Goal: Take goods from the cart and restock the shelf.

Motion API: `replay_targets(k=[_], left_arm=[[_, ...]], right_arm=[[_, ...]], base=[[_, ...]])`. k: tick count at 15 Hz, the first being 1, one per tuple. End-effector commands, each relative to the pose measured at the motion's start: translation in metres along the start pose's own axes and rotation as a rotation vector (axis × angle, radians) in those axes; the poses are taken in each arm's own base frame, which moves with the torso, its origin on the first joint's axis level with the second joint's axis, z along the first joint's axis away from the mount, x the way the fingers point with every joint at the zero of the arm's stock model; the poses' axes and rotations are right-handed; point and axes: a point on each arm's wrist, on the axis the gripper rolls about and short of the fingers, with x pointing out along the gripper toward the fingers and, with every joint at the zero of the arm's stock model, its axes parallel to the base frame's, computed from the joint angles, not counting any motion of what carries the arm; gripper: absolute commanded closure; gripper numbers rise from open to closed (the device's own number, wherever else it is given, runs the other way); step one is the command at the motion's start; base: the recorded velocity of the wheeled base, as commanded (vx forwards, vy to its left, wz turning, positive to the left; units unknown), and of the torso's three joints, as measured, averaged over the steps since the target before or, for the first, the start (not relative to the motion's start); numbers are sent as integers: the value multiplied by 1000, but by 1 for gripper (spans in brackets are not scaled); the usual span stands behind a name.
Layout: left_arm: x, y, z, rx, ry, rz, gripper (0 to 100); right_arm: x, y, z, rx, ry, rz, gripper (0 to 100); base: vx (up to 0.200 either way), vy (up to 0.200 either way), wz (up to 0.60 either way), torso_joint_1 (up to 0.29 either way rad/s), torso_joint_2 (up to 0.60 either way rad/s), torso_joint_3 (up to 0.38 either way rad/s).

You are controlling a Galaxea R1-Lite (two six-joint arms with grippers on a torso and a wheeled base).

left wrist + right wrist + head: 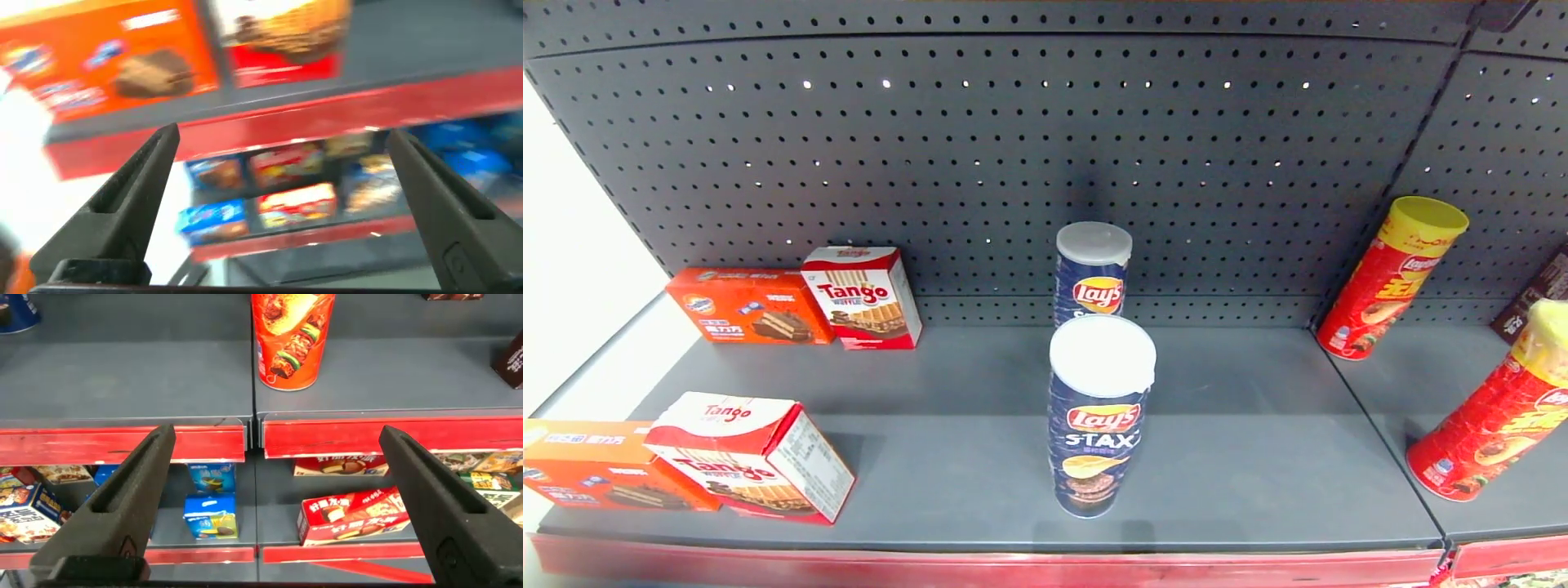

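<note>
ahead of your left gripper (282, 135), spread and empty, the shelf (327, 106) holds an orange box (106, 57); your right gripper (278, 434), likewise empty, faces a red can (290, 335). keep both wide for cart goods.

Place: a shop, in the snack aisle.
Shelving: dark metal shelf (1241, 441), perforated back panel (1013, 147), red front strip (1013, 567).
Goods: blue crisp tubes (1097, 425), red crisp tubes (1388, 282), wafer boxes (866, 298), fronts facing out.
Below: lower shelf (274, 506) stocked with biscuit boxes (347, 518).
</note>
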Motion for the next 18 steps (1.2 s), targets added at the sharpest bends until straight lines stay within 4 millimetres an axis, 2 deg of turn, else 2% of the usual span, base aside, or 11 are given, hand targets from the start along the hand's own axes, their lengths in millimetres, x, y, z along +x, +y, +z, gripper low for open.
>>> replay_targets(k=[1, 4, 5, 7, 18], left_arm=[[0, -1, 0, -7, 4, 68, 0], [-1, 0, 0, -17, -5, 26, 0], [-2, 2, -1, -10, -28, -75, 0], [-6, 0, -3, -20, -86, -21, 0], [-7, 1, -3, -44, -87, -17, 0]], right_arm=[[0, 0, 0, 0, 1, 0, 0], [0, 0, 0, 1, 3, 0, 0], [0, 0, 0, 0, 3, 0, 0], [0, 0, 0, 0, 3, 0, 0], [0, 0, 0, 0, 1, 0, 0]], base=[[0, 0, 0, 0, 0, 0], [0, 0, 0, 0, 0, 0], [0, 0, 0, 0, 0, 0], [0, 0, 0, 0, 0, 0], [0, 0, 0, 0, 0, 0]])
